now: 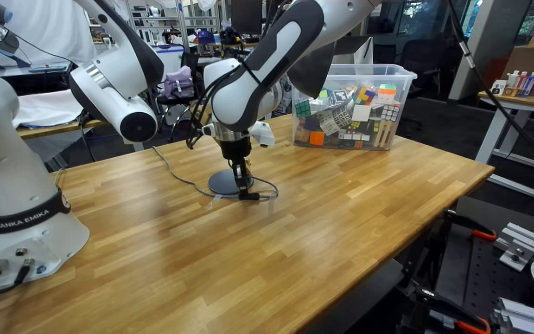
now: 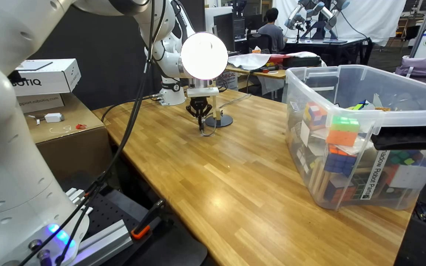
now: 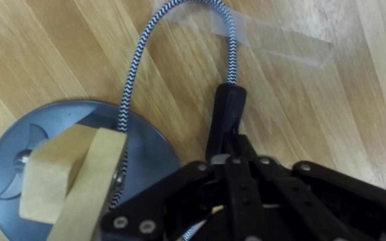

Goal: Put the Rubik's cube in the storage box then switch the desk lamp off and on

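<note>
Black-and-white cord [image 3: 132, 72] loops on the bench [image 3: 347, 117], partly under clear tape [image 3: 283, 43].
The claw [image 3: 231, 145], fingers together, sits at the black switch [image 3: 224, 113] and hides part of it. Just beside stands the desk lamp [image 2: 204, 55], shade glowing white. Well apart, the clear storage box [image 2: 401, 118] holds several Rubik's cubes [image 2: 340, 162]; which one is the task's, I can't tell.

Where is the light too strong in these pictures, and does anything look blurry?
In an exterior view, the desk lamp's round glowing head is overexposed to white, and the brown wooden tabletop shows a glare spot; in the wrist view, the tabletop pales towards the upper right, and the black jointed pincer looks slightly soft along the bottom.
</note>
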Controlling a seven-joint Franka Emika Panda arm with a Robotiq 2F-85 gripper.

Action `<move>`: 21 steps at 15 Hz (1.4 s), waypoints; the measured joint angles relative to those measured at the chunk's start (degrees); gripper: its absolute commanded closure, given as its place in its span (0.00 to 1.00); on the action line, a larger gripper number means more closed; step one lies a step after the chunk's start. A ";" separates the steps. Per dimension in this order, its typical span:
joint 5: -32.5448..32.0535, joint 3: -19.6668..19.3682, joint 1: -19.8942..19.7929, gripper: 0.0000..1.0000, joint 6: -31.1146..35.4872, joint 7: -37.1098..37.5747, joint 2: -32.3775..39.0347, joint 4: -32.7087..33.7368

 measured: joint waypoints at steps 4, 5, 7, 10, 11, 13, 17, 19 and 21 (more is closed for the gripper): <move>0.43 -0.01 -0.15 1.00 0.09 0.66 0.07 0.02; 0.71 -0.01 -0.24 1.00 0.14 0.97 0.12 0.06; 1.29 -0.01 -0.53 1.00 0.28 2.04 0.25 0.20; 2.20 -0.03 -1.11 1.00 0.72 3.34 0.86 0.60; 2.77 0.02 -1.39 1.00 0.71 3.64 1.09 0.86; 4.06 0.06 -1.74 1.00 0.65 4.00 1.15 0.96; 5.37 0.10 -2.07 1.00 0.65 4.59 1.22 1.04; 5.37 0.10 -2.07 1.00 0.64 4.93 1.22 1.05; 5.30 0.10 -2.05 1.00 0.64 5.00 1.21 1.06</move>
